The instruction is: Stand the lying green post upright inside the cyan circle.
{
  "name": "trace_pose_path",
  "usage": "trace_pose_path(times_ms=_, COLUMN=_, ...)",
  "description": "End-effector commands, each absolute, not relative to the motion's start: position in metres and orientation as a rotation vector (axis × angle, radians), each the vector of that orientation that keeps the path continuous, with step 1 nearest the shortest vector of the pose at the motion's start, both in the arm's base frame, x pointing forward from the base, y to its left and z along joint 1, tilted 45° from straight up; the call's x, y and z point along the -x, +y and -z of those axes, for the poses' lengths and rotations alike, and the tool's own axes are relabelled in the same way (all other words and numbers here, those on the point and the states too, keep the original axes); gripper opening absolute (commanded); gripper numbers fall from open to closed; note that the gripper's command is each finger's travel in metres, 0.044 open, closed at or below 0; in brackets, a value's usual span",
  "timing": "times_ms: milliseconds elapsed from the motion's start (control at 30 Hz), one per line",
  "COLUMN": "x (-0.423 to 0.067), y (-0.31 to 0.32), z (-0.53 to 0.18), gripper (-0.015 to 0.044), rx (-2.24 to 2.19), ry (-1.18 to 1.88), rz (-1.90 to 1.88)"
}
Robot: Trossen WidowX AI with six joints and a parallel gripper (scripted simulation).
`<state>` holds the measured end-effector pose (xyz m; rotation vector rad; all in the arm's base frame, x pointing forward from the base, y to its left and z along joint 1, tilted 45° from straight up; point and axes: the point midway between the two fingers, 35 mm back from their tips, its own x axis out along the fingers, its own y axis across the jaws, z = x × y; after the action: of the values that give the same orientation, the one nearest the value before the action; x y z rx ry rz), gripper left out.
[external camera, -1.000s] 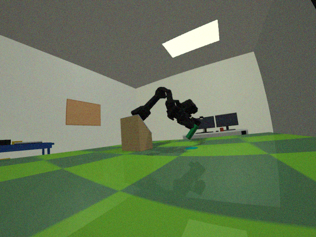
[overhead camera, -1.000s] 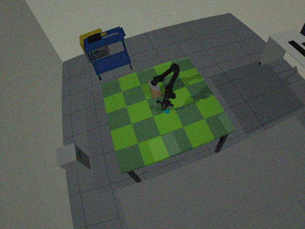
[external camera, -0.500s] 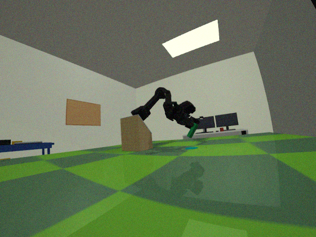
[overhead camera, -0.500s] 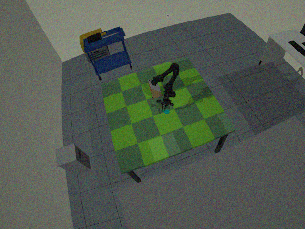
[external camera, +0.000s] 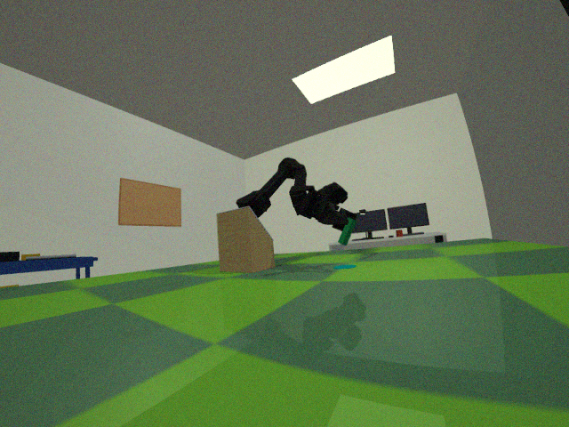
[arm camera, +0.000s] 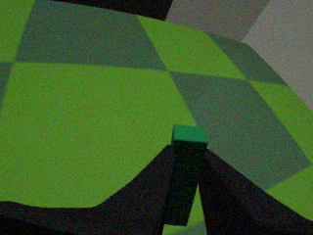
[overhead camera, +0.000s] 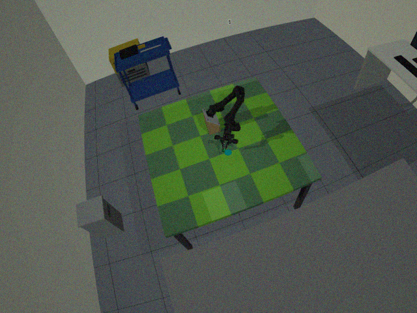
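Note:
The green post (external camera: 345, 233) (arm camera: 190, 133) is held in the air in the exterior view, steeply tilted, its lower end leaning left; it is not fully upright. My gripper (overhead camera: 223, 144) (external camera: 350, 223) (arm camera: 186, 154) is shut on the post near its upper end. The cyan circle (overhead camera: 227, 152) (external camera: 344, 267) lies flat on the table, below the post's lower end in the exterior view, with a visible gap between them. The circle does not show in the wrist view. In the top view the post is too small and dark to make out well.
The arm's wooden base block (overhead camera: 212, 128) (external camera: 243, 243) stands on the green checkered table (overhead camera: 199, 178) (external camera: 183, 294), behind the gripper in the top view. A blue cart (overhead camera: 153, 84) stands on the floor beyond the table. Monitors (external camera: 408, 216) stand on a far desk.

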<state>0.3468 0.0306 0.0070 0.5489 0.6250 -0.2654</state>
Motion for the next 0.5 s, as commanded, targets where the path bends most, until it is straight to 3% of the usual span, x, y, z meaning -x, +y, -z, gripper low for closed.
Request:
trace_pose_path(times_ms=0, x=-0.343, y=0.030, z=-0.008, gripper=0.0023, rx=-0.560, ry=0.602, rz=0.276)
trace_pose_path(times_ms=467, x=-0.336, y=0.030, z=-0.019, gripper=0.0023, rx=-0.604, ry=0.504, rz=0.292)
